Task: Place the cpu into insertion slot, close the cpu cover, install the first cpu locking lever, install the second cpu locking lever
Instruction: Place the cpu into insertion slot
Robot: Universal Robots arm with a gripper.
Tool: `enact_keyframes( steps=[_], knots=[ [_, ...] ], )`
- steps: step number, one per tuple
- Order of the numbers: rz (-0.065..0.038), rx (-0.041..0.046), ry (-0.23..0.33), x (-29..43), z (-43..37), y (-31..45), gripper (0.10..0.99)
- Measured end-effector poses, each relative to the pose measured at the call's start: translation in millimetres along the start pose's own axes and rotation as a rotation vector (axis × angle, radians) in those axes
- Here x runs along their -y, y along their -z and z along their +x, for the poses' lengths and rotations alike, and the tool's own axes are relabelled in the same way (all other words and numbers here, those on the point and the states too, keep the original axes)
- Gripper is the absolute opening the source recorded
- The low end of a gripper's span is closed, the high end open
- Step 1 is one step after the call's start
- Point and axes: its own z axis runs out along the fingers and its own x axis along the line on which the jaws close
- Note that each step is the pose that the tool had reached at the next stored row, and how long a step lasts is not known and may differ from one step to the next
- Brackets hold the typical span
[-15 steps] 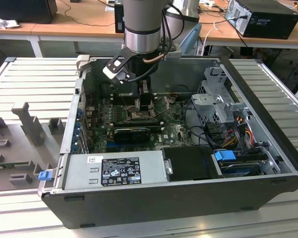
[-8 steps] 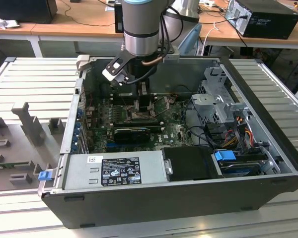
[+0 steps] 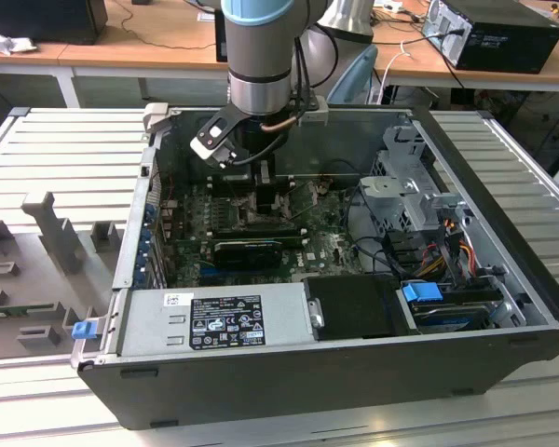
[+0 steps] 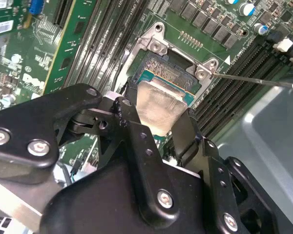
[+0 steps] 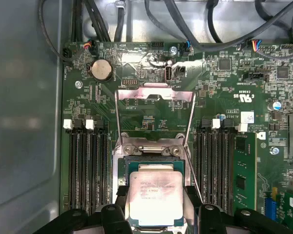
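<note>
Closed on the cpu [image 5: 154, 195], with the gripper [image 5: 155, 191] pinching two opposite edges between matte black fingers [image 4: 185, 129] studded with small screws. Reads as a flat square chip of pale beige-grey metal, with a dull brushed sheen and faint print on its face. Held squarely over the insertion slot [image 5: 119, 168], a dark square socket ringed by a bright steel bracket; cannot tell whether seated or just above. Leaves the cpu cover [image 5: 154, 93] tilted up and open from one edge of the socket, a thin shiny metal frame with a square window. Leaves one locking lever [image 4: 254, 80] sticking out free beside the socket, a thin bare wire. Hemmed in closely on two sides by long black ribbed memory slots [image 5: 88, 165], with little room past the fingers. In the exterior view, reaches down on the arm [image 3: 261, 65] into the far half of the open dark metal case [image 3: 354, 372], above the green motherboard [image 3: 261, 237]. Has loose cables toward the exterior view's right and a grey power supply [image 3: 214, 321] along the near wall.
</note>
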Motion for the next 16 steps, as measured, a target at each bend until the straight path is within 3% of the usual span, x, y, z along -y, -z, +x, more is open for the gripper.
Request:
enact_keyframes(
  steps=[6, 14, 15, 16],
  knots=[
    [0.000, 0.0004, -0.005, 3.7, -0.1, -15.0, 0.525],
    [0.001, -0.0007, -0.006, 4.2, 4.8, -24.7, 0.525],
    [0.002, 0.0006, -0.006, 4.2, 4.6, -24.0, 0.600],
    [0.002, 0.0005, -0.006, 4.2, 4.6, -23.7, 0.600]
  ],
)
